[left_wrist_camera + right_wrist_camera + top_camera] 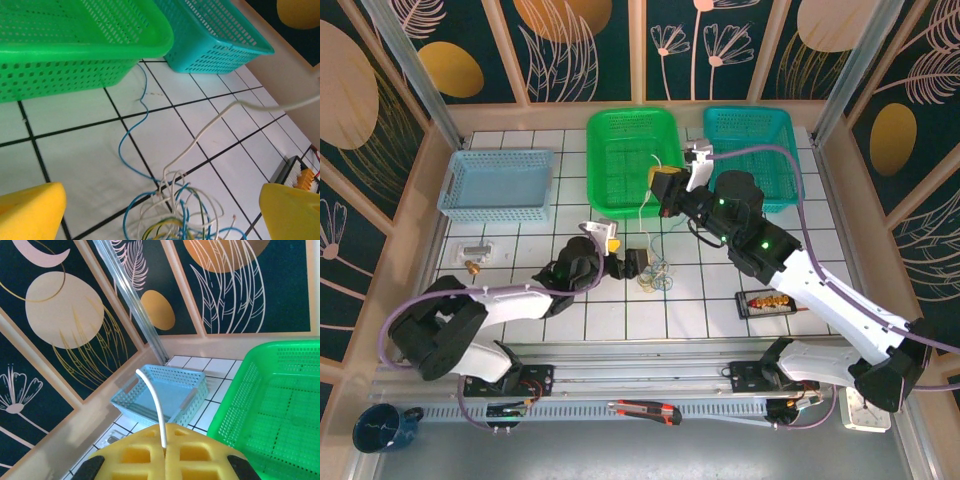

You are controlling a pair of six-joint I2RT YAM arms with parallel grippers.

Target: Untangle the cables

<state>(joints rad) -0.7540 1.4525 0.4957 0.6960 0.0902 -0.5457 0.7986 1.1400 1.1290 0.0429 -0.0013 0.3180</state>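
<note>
Cables: tangle of thin yellowish-green, blue and whitish cables lies on the white tiled worktop, abt mid-width, nearer the near edge than the far.
L gripper: jaws wide apart, yellow pads either side of the tangle in wrist view, gripping nothing.
R gripper: pinched tight on whitish cable, which sticks up fr. the seam betw. its yellow pads; raised over near rim of green perforated plastic basket.
Whitish cable run: lifts off the tiles fr. the tangle, slanting up to the R gripper.
Blue strand: trails fr. the tangle toward green basket's near wall.
Baskets: green at far edge, centre; teal plastic basket just beside it, R; light-blue plastic basket near far-L corner.
</note>
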